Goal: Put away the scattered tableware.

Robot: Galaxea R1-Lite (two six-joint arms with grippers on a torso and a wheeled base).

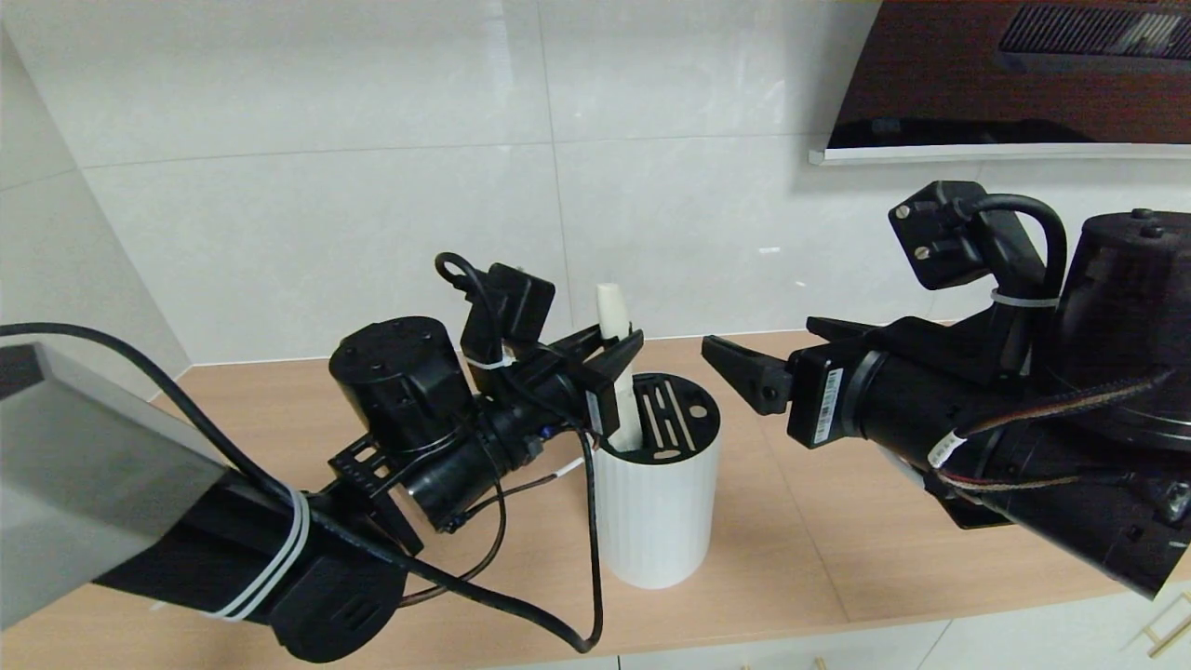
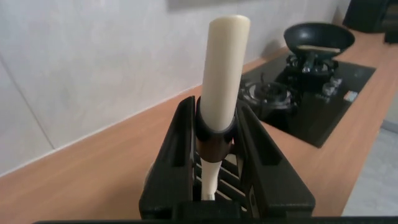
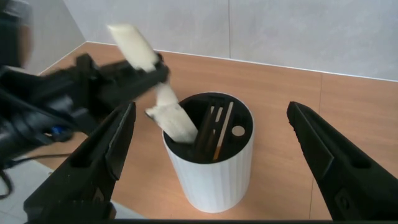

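Observation:
A cream-handled utensil [image 1: 609, 316] stands nearly upright, its lower end inside the black slotted top of a white ribbed holder [image 1: 656, 502] on the wooden counter. My left gripper [image 1: 619, 349] is shut on the utensil's handle just above the holder. In the left wrist view the cream handle [image 2: 224, 68] rises between the fingers [image 2: 180, 149], held at its black collar. My right gripper [image 1: 758, 340] hangs open and holds nothing, just right of the holder at rim height. The right wrist view has the holder [image 3: 217, 174] between my open right gripper [image 3: 210, 109], with the utensil [image 3: 177, 118] leaning into it.
The wooden counter [image 1: 837, 521] runs along a white tiled wall, with its front edge close below the holder. A black hob [image 2: 305, 93] with a frying pan [image 2: 317, 37] lies farther along the counter. A dark range hood [image 1: 1014, 74] hangs at the upper right.

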